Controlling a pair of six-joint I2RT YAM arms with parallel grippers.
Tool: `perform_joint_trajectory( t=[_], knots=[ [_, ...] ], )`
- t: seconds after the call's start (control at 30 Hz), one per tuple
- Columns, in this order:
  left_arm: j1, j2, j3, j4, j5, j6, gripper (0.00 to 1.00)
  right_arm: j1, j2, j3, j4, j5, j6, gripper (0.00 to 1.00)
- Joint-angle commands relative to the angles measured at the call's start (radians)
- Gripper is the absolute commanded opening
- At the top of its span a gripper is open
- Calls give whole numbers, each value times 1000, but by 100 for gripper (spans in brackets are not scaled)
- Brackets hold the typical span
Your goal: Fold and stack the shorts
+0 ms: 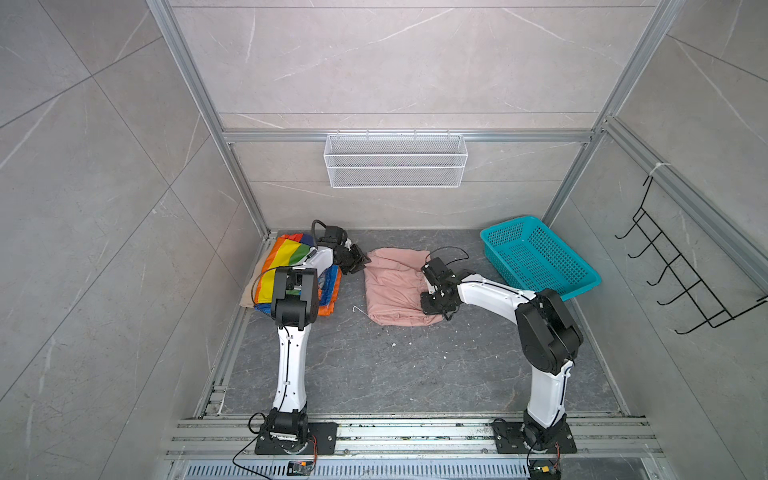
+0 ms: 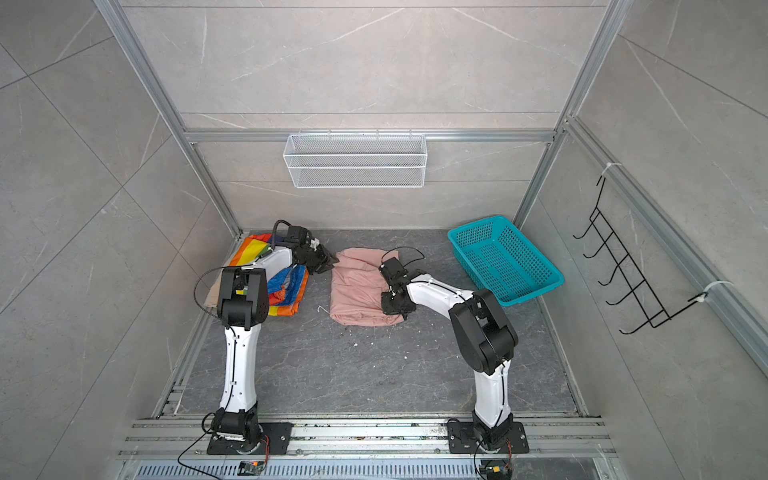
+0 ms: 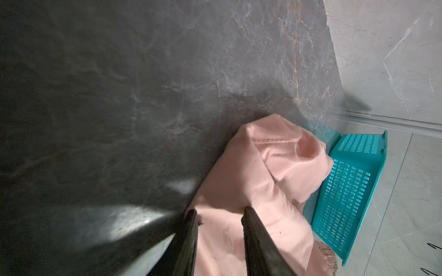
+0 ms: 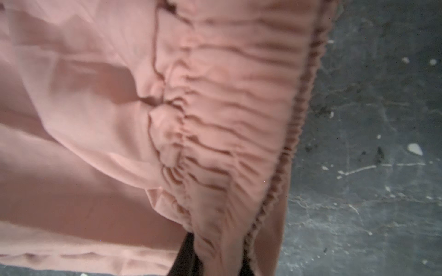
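The dusty pink shorts [image 1: 395,286] [image 2: 357,286] lie crumpled in the middle of the dark table. My left gripper [image 1: 362,262] [image 2: 330,262] is at their far left corner. In the left wrist view pink cloth [image 3: 263,172] fills the gap between its fingers [image 3: 191,239], but the left gripper [image 3: 220,215] is partly open over it. My right gripper [image 1: 446,313] [image 2: 402,312] is at the near right corner, and there the right gripper [image 4: 217,253] is opening at the gathered waistband [image 4: 239,119]. The rainbow-striped shorts [image 1: 286,253] [image 2: 253,249] lie at the far left on the beige shorts [image 1: 249,291] [image 2: 212,295], partly hidden by my left arm.
A teal perforated basket [image 1: 540,257] [image 2: 503,257] [image 3: 351,179] stands at the far right of the table. A white wire basket [image 1: 395,160] hangs on the back wall. A black hook rack [image 1: 673,270] is on the right wall. Small white specks dot the table's front half.
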Motion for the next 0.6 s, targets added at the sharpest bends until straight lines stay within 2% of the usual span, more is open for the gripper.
perform_joint_trajectory(
  t=[0.0,0.1,0.13,0.27,0.33,0.4,0.57],
  knots=[
    [23,-1,-44,-37,-41,-9,36,-10,-39,-54,-52,-4,6,31],
    [24,-69,-70,8,2,-11,44,-10,-90,-44,-71,-8,6,47],
    [22,-86,-80,15,10,-12,44,-10,-109,-30,-82,-11,4,55],
    [16,-260,-135,26,39,-27,55,-12,-165,57,-123,-25,9,78],
    [7,-347,-211,65,71,-67,61,-17,-167,110,-127,-40,27,88],
    [-12,-455,-350,179,102,-152,67,-35,-144,171,-115,-78,59,99],
    [-99,-664,-734,520,108,-389,78,-89,-36,278,25,-267,196,99]
  ],
)
